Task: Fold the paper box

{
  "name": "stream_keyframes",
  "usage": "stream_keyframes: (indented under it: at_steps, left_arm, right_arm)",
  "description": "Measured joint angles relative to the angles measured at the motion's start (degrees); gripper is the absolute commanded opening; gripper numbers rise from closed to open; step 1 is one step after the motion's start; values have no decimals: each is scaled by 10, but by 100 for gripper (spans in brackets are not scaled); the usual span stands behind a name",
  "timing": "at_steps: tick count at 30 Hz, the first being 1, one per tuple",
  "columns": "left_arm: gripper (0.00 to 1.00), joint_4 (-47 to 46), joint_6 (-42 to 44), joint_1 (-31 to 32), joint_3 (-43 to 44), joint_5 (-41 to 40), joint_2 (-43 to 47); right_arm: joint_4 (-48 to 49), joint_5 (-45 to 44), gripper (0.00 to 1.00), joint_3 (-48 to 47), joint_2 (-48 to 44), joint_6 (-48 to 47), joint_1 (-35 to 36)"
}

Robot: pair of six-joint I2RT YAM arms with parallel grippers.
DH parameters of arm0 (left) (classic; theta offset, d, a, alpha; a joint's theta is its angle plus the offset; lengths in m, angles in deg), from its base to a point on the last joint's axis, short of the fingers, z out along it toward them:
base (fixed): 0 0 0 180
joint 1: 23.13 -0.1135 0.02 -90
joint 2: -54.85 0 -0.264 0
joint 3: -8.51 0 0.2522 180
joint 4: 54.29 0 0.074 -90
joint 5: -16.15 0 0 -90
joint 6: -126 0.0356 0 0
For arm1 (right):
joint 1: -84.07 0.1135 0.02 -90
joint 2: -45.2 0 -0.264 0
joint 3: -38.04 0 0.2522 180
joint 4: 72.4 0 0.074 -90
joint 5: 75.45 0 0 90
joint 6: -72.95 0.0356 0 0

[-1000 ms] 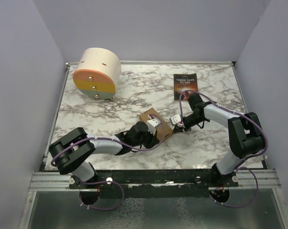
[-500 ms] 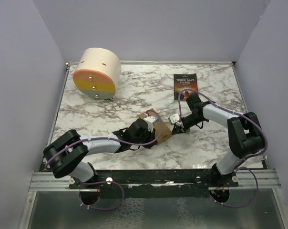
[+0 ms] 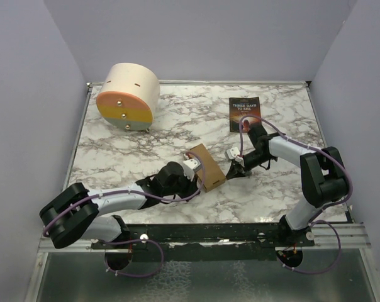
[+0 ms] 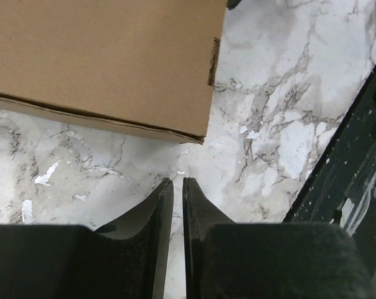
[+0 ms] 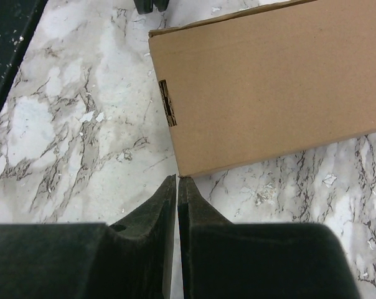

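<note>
Tapering to thin edges, the matte black fingers [image 4: 154, 215] of the left gripper [image 4: 177, 182] stand a narrow slit apart with nothing between them, their tips over bare marble. Just ahead of them, not touching, runs one long edge of the paper box [image 4: 101, 62]: plain brown cardboard with a smooth, faintly ribbed face, a creased seam along that edge and a short dark slit beside its corner. The right gripper [image 5: 177, 177] has the same wedge-shaped black fingers [image 5: 203, 215], pressed together and holding nothing. Their tips sit right at a corner of the box; whether they touch it cannot be told. From there the box spreads ahead and to the right as a flat, closed rectangle with crisp edges. From above it lies on the table [image 3: 146, 135] between the two grippers, turned at a slant. The table is glossy white marble with grey veins. Beyond the right gripper lies a dark-covered book [image 3: 244, 113], and well beyond the left stands a big cream cylinder [image 3: 127, 95] with an orange-yellow face
</note>
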Motion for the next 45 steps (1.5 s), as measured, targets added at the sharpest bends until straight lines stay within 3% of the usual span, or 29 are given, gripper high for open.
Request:
stream_keyframes:
  at_steps: [14,30,32,39,45]
  left_arm:
    - [5,-45,22,0,38,59,-70]
    - [0,-9,20,2,68,69,-87]
    - [2,-9,18,2,69,71,-92]
    - [24,-13,15,0,66,74,-87]
    - [31,-39,12,-20,12,61,11]
  right_arm:
    - [5,3,6,0,5,9,-1]
    - [29,-4,5,0,5,11,15]
    - [34,-5,7,0,5,11,17]
    - [39,-10,28,-6,5,37,19]
    - [33,-3,45,-6,-5,62,-23]
